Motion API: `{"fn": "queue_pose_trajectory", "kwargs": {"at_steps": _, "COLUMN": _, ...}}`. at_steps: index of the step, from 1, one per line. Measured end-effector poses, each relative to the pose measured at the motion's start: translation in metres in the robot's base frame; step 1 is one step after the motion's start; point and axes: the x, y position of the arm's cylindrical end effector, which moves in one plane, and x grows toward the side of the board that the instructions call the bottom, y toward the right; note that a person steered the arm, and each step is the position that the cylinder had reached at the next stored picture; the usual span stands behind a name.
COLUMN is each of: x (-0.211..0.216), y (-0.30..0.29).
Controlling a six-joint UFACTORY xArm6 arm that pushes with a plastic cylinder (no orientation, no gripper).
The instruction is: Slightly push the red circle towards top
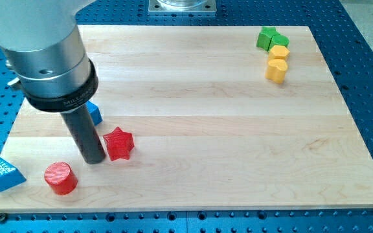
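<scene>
On the wooden board, the arm's rod tip, bare with no hand to open or close, rests beside the red star, so it should circle to six o'clock of the red circle and nudge gently toward twelve.

Around me lies a pale wooden table with lengthwise grain, resting on a blue perforated base. A grey metal mount sits at the view's top edge.
</scene>
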Motion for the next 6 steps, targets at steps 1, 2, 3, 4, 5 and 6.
{"fn": "queue_pose_trajectory", "kwargs": {"at_steps": 1, "x": 0.006, "y": 0.039}}
{"fn": "queue_pose_trajectory", "kwargs": {"at_steps": 2, "x": 0.054, "y": 0.048}}
{"fn": "queue_pose_trajectory", "kwargs": {"at_steps": 3, "x": 0.076, "y": 0.041}}
{"fn": "queue_pose_trajectory", "kwargs": {"at_steps": 4, "x": 0.076, "y": 0.017}}
{"fn": "queue_pose_trajectory", "kwargs": {"at_steps": 5, "x": 0.076, "y": -0.056}}
{"fn": "queue_pose_trajectory", "kwargs": {"at_steps": 6, "x": 0.076, "y": -0.094}}
